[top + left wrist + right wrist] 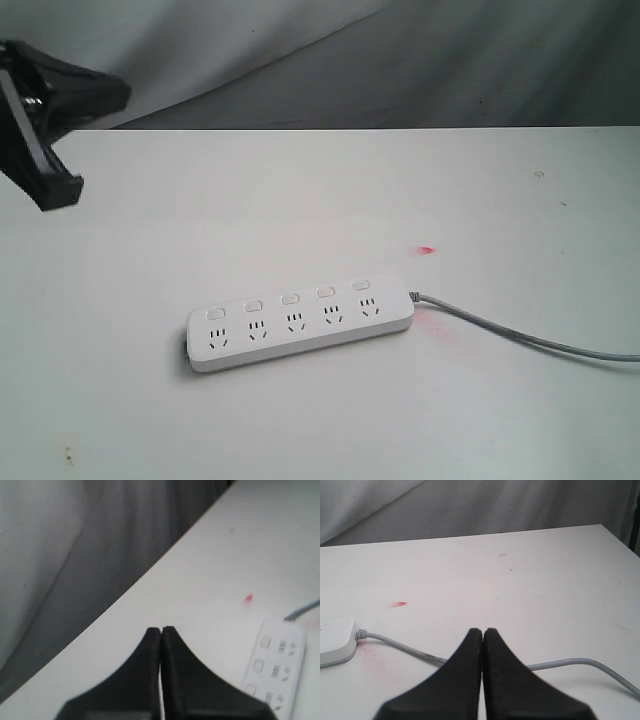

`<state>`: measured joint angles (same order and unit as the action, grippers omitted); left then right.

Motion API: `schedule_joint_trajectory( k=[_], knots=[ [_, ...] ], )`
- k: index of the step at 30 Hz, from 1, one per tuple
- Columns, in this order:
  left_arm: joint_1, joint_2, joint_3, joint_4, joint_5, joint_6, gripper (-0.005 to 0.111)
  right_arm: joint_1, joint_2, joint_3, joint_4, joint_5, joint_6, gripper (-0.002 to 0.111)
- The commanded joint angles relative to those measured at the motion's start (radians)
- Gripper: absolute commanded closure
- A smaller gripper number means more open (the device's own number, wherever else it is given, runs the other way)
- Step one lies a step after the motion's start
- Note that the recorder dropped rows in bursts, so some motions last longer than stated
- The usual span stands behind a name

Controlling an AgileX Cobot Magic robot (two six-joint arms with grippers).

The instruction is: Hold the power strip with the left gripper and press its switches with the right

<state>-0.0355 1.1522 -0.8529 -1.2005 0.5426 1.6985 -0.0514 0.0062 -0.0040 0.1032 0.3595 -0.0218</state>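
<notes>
The white power strip (300, 325) lies flat on the white table (300, 190), its grey cord (520, 335) running off to the right. A row of small white switches (290, 298) sits along its far edge, one above each socket. My left gripper (45, 150) hangs high at the far left of the exterior view, well away from the strip. In its wrist view the left gripper (161, 630) is shut and empty, with the power strip (275, 665) off to one side. My right gripper (483, 631) is shut and empty above the cord (400, 645); the power strip's end (335, 640) shows at the edge. The exterior view does not show the right gripper.
A small red mark (427, 250) lies on the table behind the strip's cord end, with a faint pink smear (435, 325) beside that end. A grey cloth backdrop (400, 60) hangs behind the table's far edge.
</notes>
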Motion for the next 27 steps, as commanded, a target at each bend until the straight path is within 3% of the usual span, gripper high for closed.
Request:
schedule_joint_trajectory(
  k=[1,12,16,19,25,27],
  knots=[
    [-0.003,-0.116,-0.002,-0.031,0.012,-0.263,0.106,-0.009,-0.006,0.004,0.003,-0.004,0.001,0.108],
    [-0.003,-0.298,-0.002,-0.022,-0.002,-0.261,0.106,-0.009,-0.006,0.004,0.003,-0.004,0.001,0.108],
    [-0.003,-0.375,-0.002,0.141,0.019,-0.318,0.106,-0.009,-0.006,0.004,0.003,-0.004,0.001,0.108],
    [-0.003,-0.458,0.012,0.354,0.010,-0.625,0.106,-0.009,-0.006,0.004,0.003,-0.004,0.001,0.108],
    [-0.003,-0.660,0.115,0.929,-0.139,-1.513,0.106,-0.009,-0.006,0.004,0.003,-0.004,0.001,0.108],
    [-0.003,-0.746,0.177,1.012,-0.187,-1.591,0.106,-0.009,-0.006,0.004,0.003,-0.004,0.001,0.108]
  ],
)
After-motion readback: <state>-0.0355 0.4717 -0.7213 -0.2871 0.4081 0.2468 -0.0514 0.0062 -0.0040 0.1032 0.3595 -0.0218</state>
